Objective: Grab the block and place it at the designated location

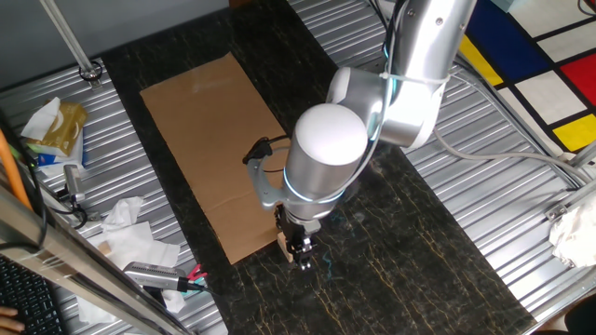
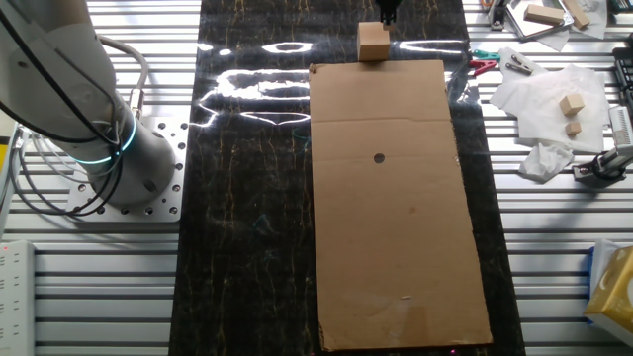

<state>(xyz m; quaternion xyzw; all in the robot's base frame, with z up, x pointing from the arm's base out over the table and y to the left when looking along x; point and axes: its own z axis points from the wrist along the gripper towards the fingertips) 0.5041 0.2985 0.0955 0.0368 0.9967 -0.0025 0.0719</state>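
Plainly unlabelled, the block [image 2: 373, 43] sits just off the cardboard sheet [image 2: 396, 208]; whether the fingers [image 1: 300, 249] grip it is unclear.

The big silver robot arm [image 1: 326, 154] bends down over the table. Its small black two-finger gripper [image 1: 301, 247] points straight down (too small to see if its fingers are apart).

Lab: robot arm [image 1: 410, 84], ribbed metal bench [image 2: 554, 247]
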